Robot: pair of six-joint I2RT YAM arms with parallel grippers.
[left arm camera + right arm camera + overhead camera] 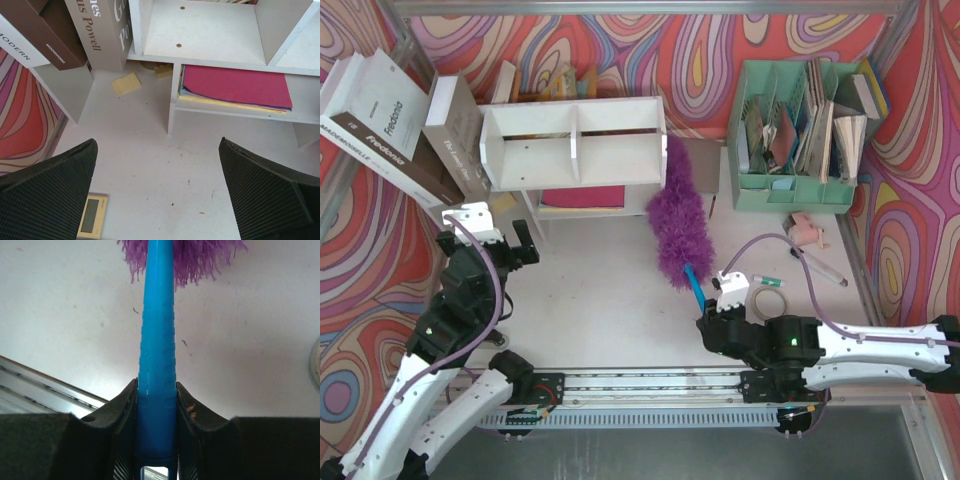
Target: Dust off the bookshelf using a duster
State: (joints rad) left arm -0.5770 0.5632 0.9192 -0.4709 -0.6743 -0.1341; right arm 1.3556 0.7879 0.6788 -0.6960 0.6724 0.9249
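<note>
Top external view: bookshelf [620, 155], coloured sheets [235, 85] in its lower tier.
Green organizer [795, 190]: papers [820, 120].
Duster [677, 215]: just beside the shelf's right end.
Right gripper [156, 395]: you have it clamped on the handle [157, 330].
Left gripper [157, 142]: fingers apart.

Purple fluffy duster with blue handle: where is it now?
Top view, right of centre: the purple fluffy duster, head beside the right end of the white wooden bookshelf, blue handle clamped in the right gripper.

Mint-green file organizer [790, 190] back right, stuffed with papers. White book [375, 110] and grey book [455, 140] lean together back left. Tape roll [769, 299] and marker [817, 266] right of centre. Yellow sticky note [126, 83] and small LCD gadget [92, 216] flat on white table [610, 310]. Swirly multicolour walls [720, 50].
</note>
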